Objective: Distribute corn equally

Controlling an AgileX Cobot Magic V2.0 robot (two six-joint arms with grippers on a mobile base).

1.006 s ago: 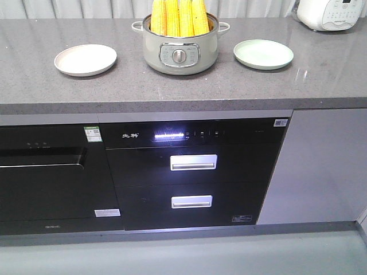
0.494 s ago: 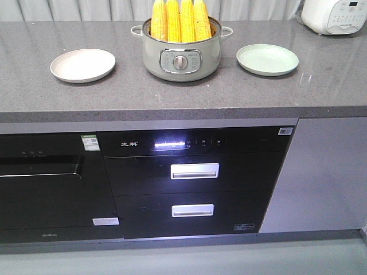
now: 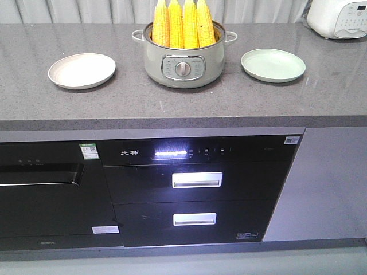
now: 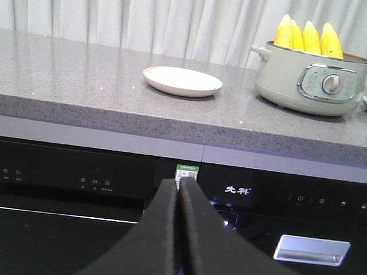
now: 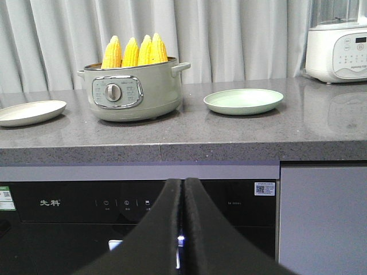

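Yellow corn (image 3: 182,23), four cobs in all, stands upright with the pointed ends up, packed side by side in a pale green electric pot (image 3: 183,71) that has a round dial on its front and a small handle at each side. All the corn in view is in that pot. The pot sits toward the back of a grey speckled countertop (image 3: 172,106).

To its left, well apart, lies a cream plate (image 3: 81,70). To its right, also apart, lies a mint green plate (image 3: 273,64). A white appliance (image 3: 338,17) stands at the far right corner of the counter, and a pale curtain (image 5: 241,34) hangs behind.

Under the counter is a black built-in unit (image 3: 143,189) with a lit display and two silver drawer handles, and a grey cabinet door (image 3: 332,177) is on its right.

The left gripper (image 4: 178,183) hangs in front of the black fronts, below the counter's edge, its two dark fingers pressed together with nothing between them. The right gripper (image 5: 182,181) is at the same low height, likewise closed on nothing, facing the pot and the mint green plate.
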